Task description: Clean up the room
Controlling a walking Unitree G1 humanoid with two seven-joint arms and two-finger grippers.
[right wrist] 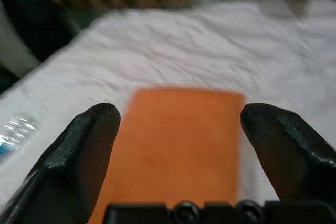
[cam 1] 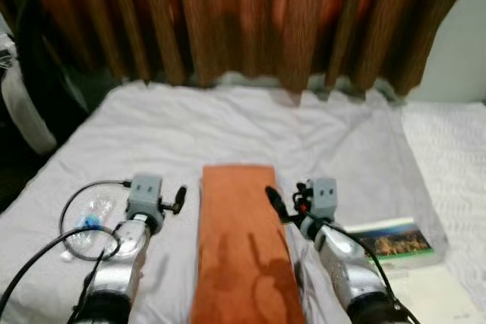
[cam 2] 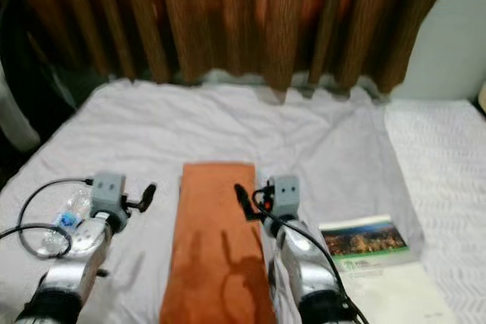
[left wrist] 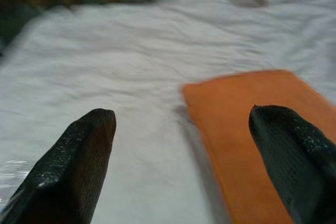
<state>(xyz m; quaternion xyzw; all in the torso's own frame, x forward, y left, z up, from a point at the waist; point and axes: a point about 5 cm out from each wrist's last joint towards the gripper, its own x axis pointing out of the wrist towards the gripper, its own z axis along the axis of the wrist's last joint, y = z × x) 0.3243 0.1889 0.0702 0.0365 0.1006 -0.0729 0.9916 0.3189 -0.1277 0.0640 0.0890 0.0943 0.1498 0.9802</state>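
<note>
Hovering over the white bed (cam 1: 250, 123), my left end effector (left wrist: 181, 145) and right end effector (right wrist: 178, 140) gape apart beside the orange cloth (cam 1: 239, 240); brown curtains (cam 1: 228, 13) hang beyond it.

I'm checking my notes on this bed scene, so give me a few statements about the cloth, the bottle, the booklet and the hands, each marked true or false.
1. The orange cloth lies flat on the white bed sheet. True.
2. The left hand is shut on the cloth. False: its fingers are spread apart, holding nothing.
3. A plastic bottle lies on the robot's left. True.
4. The booklet lies on top of the cloth. False: it lies apart, on the right.
5. The right hand is open. True.
</note>
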